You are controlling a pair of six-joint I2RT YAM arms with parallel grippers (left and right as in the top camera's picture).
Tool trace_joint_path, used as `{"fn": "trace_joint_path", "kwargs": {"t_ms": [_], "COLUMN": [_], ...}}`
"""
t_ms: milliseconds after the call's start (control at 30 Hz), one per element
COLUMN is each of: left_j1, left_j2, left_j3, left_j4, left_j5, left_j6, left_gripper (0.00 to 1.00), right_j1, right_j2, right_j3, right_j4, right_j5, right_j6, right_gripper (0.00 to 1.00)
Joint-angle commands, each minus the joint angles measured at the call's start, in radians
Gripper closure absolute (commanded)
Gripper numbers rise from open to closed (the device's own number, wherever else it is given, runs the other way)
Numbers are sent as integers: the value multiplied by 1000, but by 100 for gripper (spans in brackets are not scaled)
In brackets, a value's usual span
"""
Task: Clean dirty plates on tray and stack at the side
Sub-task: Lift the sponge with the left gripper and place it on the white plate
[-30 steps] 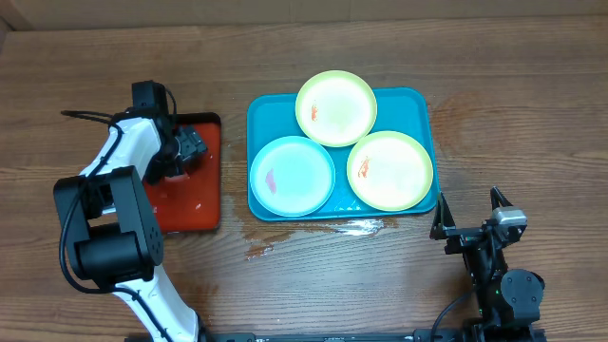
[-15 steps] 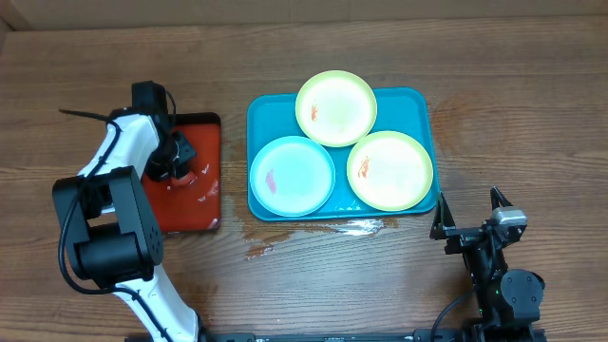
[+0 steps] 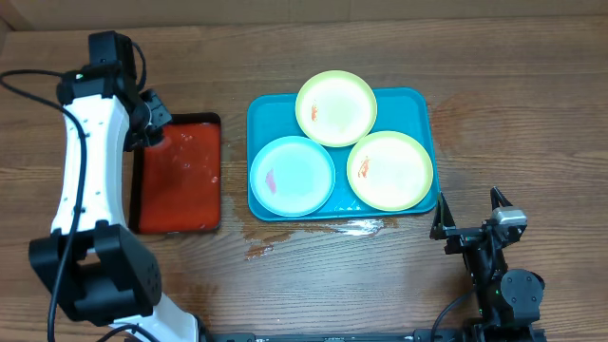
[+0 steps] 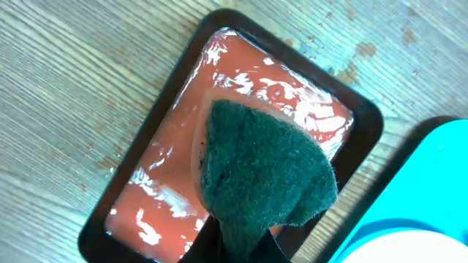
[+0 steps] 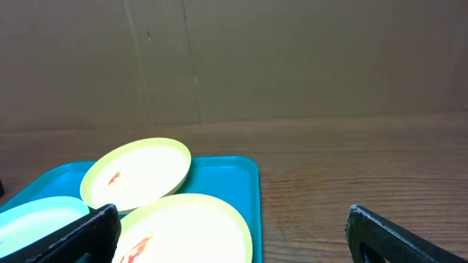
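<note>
Teal tray w/ top plate overhanging far rim.

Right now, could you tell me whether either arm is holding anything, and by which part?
The left jaws pinch a dark green scouring pad by its narrow lower end, over the red tray. The right jaws stand open, holding nothing.

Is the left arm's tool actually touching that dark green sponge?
Touching. The left wrist view shows the left tool pinching the sponge at its lower end, at the picture's bottom edge.
</note>
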Motion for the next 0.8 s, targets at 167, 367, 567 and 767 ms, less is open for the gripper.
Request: {"fn": "trace_joint_path", "kwargs": {"t_ms": [167,367,567,767], "left_j1": [1,17,-11,-166], "left_j2": [41,-9,-100,-128], "left_j3": [-331,-144,79,38], "left_j4": [268,97,-90,-104], "left_j5": [11,51,216,354], "left_j6": [-39,32,35,45], "left_gripper": [96,96,96,96], "right_j1": [-3,-3,-3,-3], "right_j2": [-8,-8,-8,-8], "right_j3": [-10,-10,-10,-10], "right_j4": [6,6,6,6], "right_j5": [10,10,10,10], "right_j6": [0,0,0,0], "right_gripper": [0,0,0,0]}}
